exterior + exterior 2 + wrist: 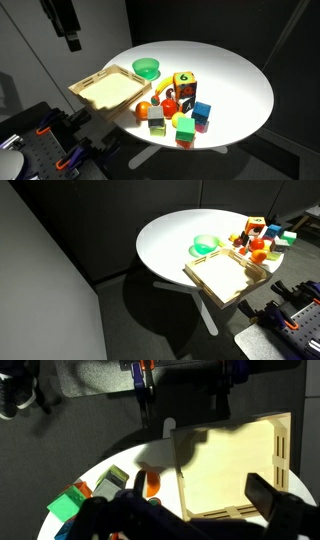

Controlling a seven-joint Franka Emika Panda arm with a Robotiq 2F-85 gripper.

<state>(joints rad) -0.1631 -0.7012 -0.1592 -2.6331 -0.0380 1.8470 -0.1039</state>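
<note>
My gripper [68,38] hangs high above the left rim of the round white table [235,70], above and beside the shallow wooden tray [105,88]. In the wrist view its two dark fingers stand wide apart with nothing between them [195,502], and the empty tray [230,460] lies below. The tray also shows at the table's near edge in an exterior view [228,275]. A green bowl [147,69] [206,245] sits just behind the tray.
A cluster of coloured toy blocks and fruit [178,108] [262,242] lies beside the tray, with a numbered cube [184,84] and an orange piece [152,484]. The robot base and clamps [45,145] stand below the table's edge.
</note>
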